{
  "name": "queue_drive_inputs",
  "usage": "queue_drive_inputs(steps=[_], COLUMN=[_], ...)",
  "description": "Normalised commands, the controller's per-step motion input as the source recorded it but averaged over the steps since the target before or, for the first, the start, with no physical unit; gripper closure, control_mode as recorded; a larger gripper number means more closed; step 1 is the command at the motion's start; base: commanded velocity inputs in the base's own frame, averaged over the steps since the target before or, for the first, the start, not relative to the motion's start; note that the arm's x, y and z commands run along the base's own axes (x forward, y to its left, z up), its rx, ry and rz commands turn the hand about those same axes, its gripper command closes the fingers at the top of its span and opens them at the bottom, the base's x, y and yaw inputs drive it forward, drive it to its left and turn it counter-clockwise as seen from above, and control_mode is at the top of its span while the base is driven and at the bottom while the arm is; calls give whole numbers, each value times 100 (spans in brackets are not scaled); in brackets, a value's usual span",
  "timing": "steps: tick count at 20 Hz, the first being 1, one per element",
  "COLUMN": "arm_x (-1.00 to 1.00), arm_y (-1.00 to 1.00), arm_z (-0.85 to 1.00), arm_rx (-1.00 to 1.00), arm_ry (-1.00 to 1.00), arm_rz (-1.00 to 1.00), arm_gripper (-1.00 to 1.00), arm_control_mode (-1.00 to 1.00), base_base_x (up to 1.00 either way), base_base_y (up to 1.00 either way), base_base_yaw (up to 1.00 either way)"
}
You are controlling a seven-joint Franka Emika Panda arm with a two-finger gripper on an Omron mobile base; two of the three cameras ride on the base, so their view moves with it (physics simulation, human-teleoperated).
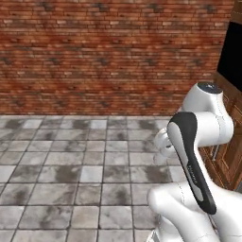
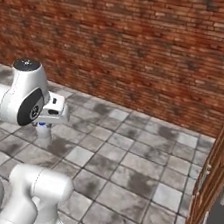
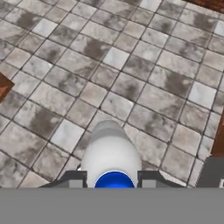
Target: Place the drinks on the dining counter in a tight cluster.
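Note:
A small white bottle (image 3: 111, 154) with a blue cap (image 3: 113, 180) sits between my two dark fingertips, and my gripper (image 3: 113, 182) is shut on it just below the cap. In the right base view the same white bottle (image 2: 43, 133) hangs under my hand over the tiled floor, with the gripper (image 2: 43, 125) closed on its top. The wine bottle, the yellow juice bottle and the dining counter are out of view.
A red brick wall (image 1: 108, 52) runs across the back, above a grey tiled floor (image 1: 71, 165). Wooden cabinet fronts (image 2: 215, 174) stand at the right, also seen as cabinet fronts (image 1: 232, 142) under a dark opening (image 1: 233, 52).

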Motion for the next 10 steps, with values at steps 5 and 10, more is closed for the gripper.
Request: queue_drive_inputs(steps=[5,10], arm_x=[0,0], arm_y=[0,0], arm_z=[0,0], arm_rx=[0,0], arm_ry=[0,0], arm_rz=[0,0], arm_gripper=[100,100], arm_control_mode=[100,100], base_base_x=[100,100], base_base_y=[18,39], base_base_yaw=[3,25])
